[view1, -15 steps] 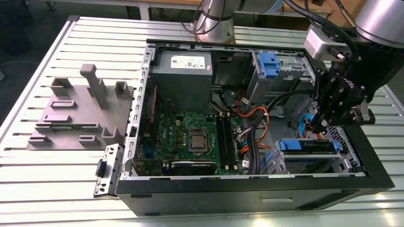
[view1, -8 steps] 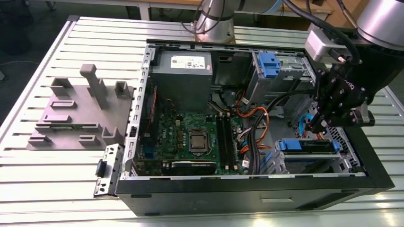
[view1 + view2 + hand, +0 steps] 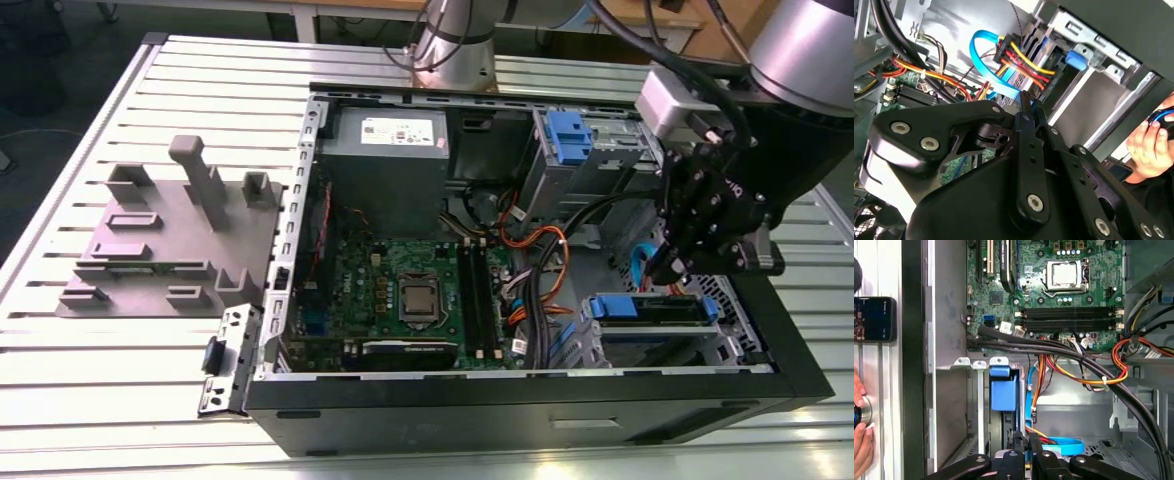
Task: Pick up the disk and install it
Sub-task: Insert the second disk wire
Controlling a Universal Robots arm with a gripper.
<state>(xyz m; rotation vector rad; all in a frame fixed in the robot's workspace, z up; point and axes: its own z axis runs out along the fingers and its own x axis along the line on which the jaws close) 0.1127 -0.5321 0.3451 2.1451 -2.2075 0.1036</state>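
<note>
In the exterior view the disk sits edge-up in the drive bay at the case's near right corner, its blue clips at the two ends. My black gripper hangs just above it, on its far side. In both wrist views the two fingers are nearly closed, most likely with a blue cable between them. The gripper is beside a blue plastic part in the bay. In the second wrist view the gripper points at a blue data cable and a bundle of red, yellow and black wires.
The open computer case lies on a slatted table, with the motherboard, a grey power supply and a blue latch on the upper bay. Thick black cables cross the case. A grey fixture lies outside. A hand and a phone rest on the table.
</note>
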